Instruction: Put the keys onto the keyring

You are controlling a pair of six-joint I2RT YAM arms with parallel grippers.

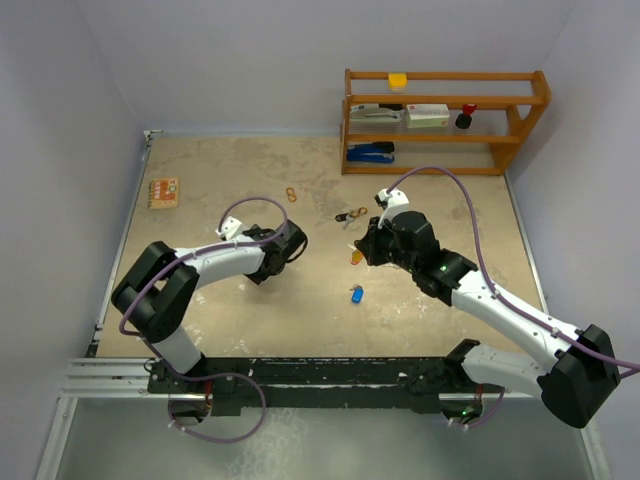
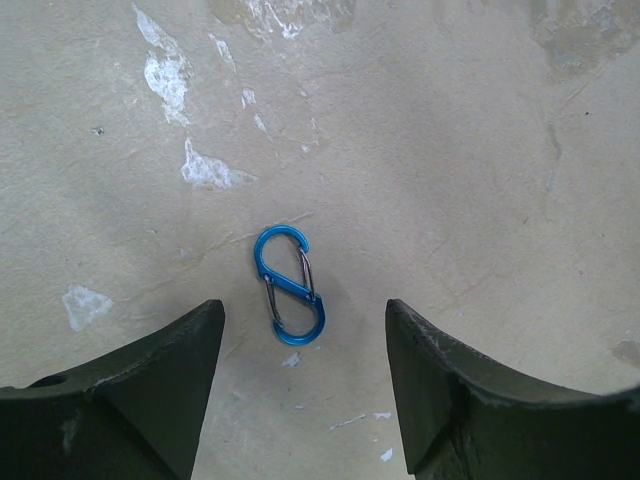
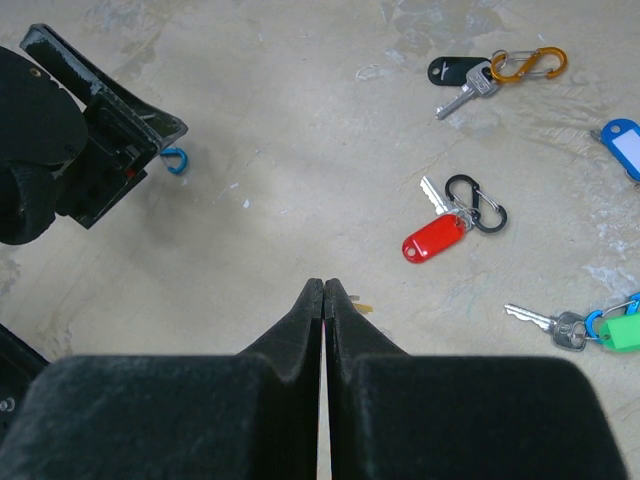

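My left gripper [image 1: 287,245] [image 2: 305,385] is open just above the table, its fingers [image 2: 150,400] astride bare table just short of a blue oval carabiner clip [image 2: 288,285]. My right gripper [image 1: 368,247] [image 3: 325,286] is shut, tips well above the table; a yellow scrap [image 3: 360,308] peeks out beside them, and a yellow-headed key [image 1: 356,257] lies by it. Ahead lie a red-headed key [image 3: 435,236] on a black clip, a black-headed key [image 3: 455,70] on an orange clip, a green-headed key [image 3: 620,331] and a blue tag [image 3: 622,146]. A blue-headed key [image 1: 356,294] lies nearer.
A wooden shelf [image 1: 445,120] with staplers and small boxes stands at the back right. An orange card [image 1: 164,192] lies at the far left. An orange clip [image 1: 291,193] lies beyond the left gripper. White walls close in the table on three sides.
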